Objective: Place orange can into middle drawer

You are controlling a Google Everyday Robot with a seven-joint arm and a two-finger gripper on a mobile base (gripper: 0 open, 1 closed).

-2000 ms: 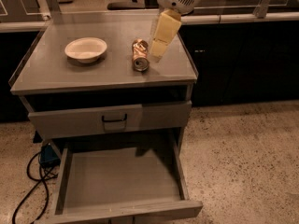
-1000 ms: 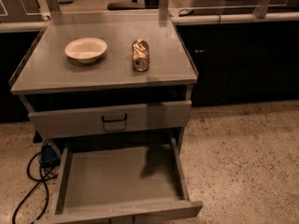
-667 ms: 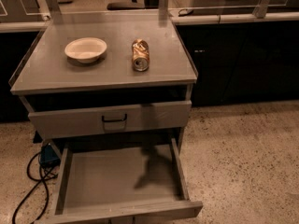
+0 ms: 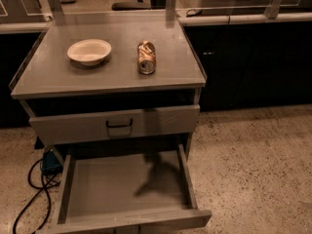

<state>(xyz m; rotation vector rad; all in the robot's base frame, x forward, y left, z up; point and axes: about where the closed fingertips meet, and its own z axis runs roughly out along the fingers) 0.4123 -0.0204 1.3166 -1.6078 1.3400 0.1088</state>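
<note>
The orange can (image 4: pixel 146 57) lies on its side on the grey cabinet top (image 4: pixel 112 74), right of centre, its silver rim facing me. The middle drawer (image 4: pixel 122 189) is pulled wide open below, a shallow grey tray with nothing in it; a dark shadow falls across its floor. My gripper is not in view; only that shadow hints at the arm above.
A white bowl (image 4: pixel 89 51) stands on the cabinet top left of the can. A shut grey drawer front with a black handle (image 4: pixel 119 125) sits above the open drawer. Black cables and a blue box (image 4: pixel 48 162) lie on the speckled floor at left. Dark cabinets stand behind.
My arm and gripper, which hung over the can two seconds ago, have lifted out of view. The shadow on the drawer floor has shifted. The can and bowl have not moved.
</note>
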